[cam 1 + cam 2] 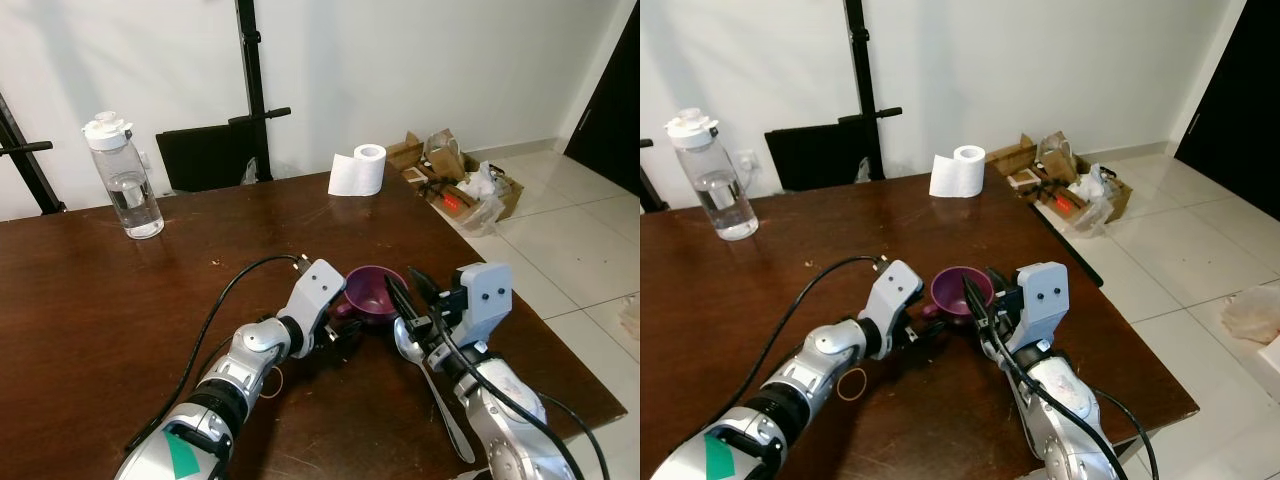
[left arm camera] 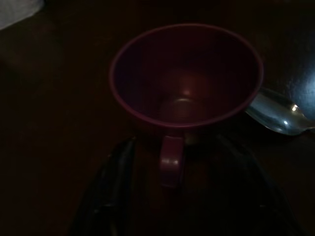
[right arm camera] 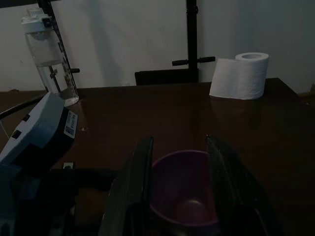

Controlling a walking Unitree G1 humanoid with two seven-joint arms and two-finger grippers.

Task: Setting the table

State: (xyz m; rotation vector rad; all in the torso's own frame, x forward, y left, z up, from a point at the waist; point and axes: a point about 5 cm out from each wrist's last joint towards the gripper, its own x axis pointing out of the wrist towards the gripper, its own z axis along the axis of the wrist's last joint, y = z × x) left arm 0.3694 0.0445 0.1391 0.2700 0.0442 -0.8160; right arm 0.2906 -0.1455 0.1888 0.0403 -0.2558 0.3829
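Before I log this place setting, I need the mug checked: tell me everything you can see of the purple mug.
The purple mug looks like smooth plastic or glazed ceramic, round, with one loop handle facing the left gripper. It stands upright and empty on the dark wooden table, near its right edge. The right gripper reaches in beside its rim; contact is unclear. A metal spoon lies just beside it.
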